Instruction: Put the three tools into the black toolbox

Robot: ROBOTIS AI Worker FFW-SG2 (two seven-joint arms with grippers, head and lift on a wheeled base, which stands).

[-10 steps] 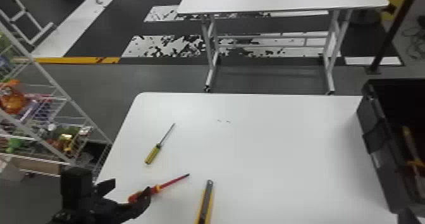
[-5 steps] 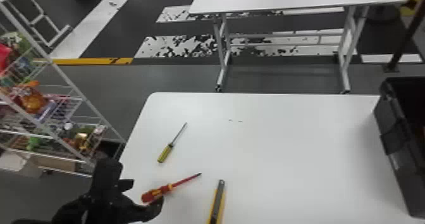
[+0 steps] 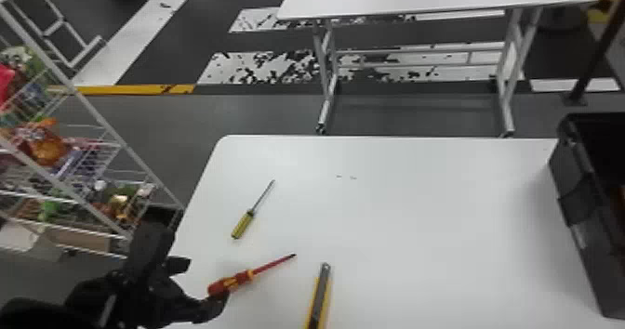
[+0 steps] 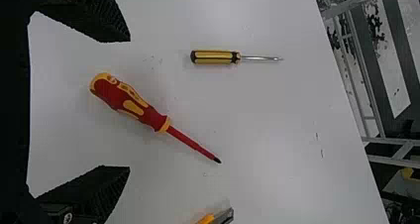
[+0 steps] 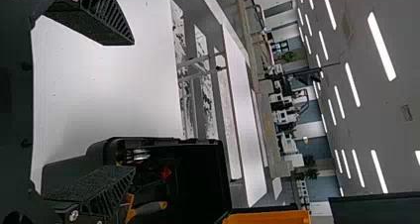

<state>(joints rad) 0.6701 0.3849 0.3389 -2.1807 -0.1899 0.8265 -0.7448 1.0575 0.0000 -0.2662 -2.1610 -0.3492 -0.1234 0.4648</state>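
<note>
The left gripper (image 4: 130, 104) hung wide and empty, the red screwdriver's handle (image 4: 131, 101) showing between its fingers in the wrist view. The step in hand looked to be the first pick, with none of the three tools boxed. The next move called for lowering a little, squaring to the slanted handle and closing; too shallow a grip might have let the round handle roll.

Beyond the red screwdriver lay the yellow screwdriver (image 4: 213, 57) and, to the robot's right, the knife (image 3: 320, 300), all apart on the white table (image 3: 418, 235). Farther right stood the open toolbox (image 3: 576, 202), the right gripper (image 5: 133, 105) near it, also wide and empty.

Counted: two grippers, two screwdrivers, one knife, one toolbox, one rack (image 3: 93, 109). The box held other tools, one orange-handled (image 5: 148, 207); I couldn't count the rest.
</note>
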